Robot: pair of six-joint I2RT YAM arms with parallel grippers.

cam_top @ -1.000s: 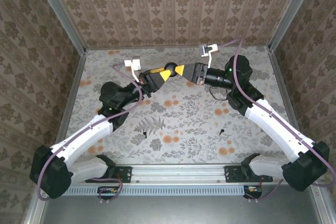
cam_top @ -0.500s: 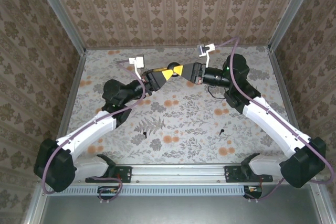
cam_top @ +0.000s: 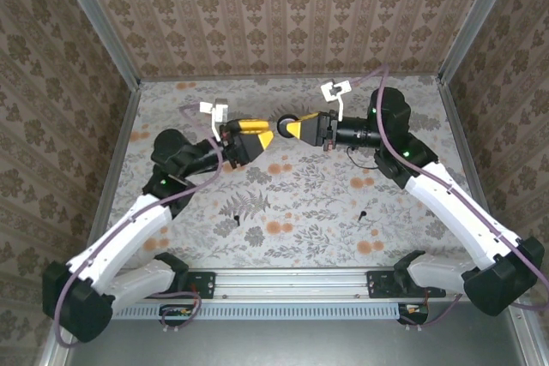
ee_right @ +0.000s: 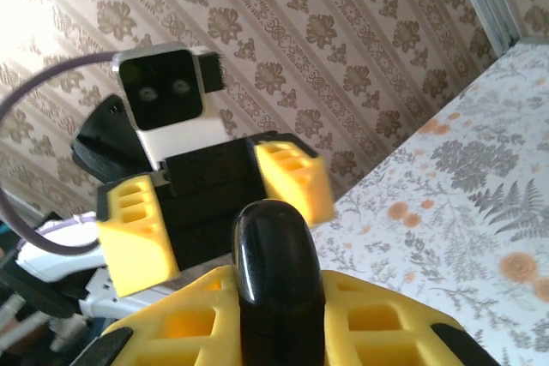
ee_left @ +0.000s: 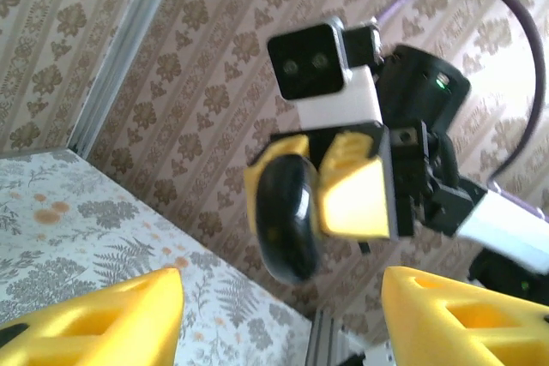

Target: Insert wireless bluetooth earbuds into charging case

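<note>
Pinched edgewise in the right fingers (ee_right: 369,319), the glossy black charging case (ee_right: 273,272) could slip and drop to the bench (cam_top: 300,195); the left fingers (ee_left: 111,315) gape wide.

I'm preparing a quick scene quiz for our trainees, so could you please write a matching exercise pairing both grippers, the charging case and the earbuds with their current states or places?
Things:
1. left gripper
2. right gripper
3. charging case
4. earbuds

States or places:
A. lying apart on the table
B. shut on the case
C. open, holding nothing
D. black, glossy, held in the air

Pairs: 1-C, 2-B, 3-D, 4-A
</note>
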